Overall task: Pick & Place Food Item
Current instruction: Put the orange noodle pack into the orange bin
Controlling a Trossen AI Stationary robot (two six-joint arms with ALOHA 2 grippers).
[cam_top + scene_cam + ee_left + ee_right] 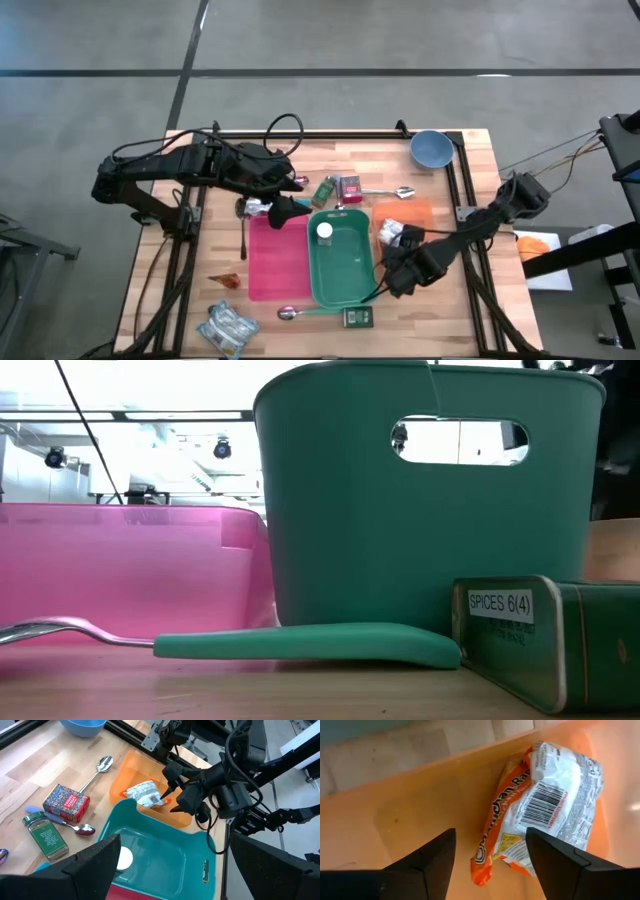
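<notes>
Right gripper (490, 857), jaws apart, empty, over noodle packet (540, 815) in orange bin (410, 815), probably not touching. Left gripper (170, 870) wide, upper left.

Bright, even light; low view backlit, nearest objects fairly sharp.

Both arms are matte black, built of boxy jointed links. Black cables (283, 128) loop off the left arm (160, 170). The right arm (480, 225) carries similar wiring. Each claw has 2 flat, tapered dark fingers (427, 862).
</notes>
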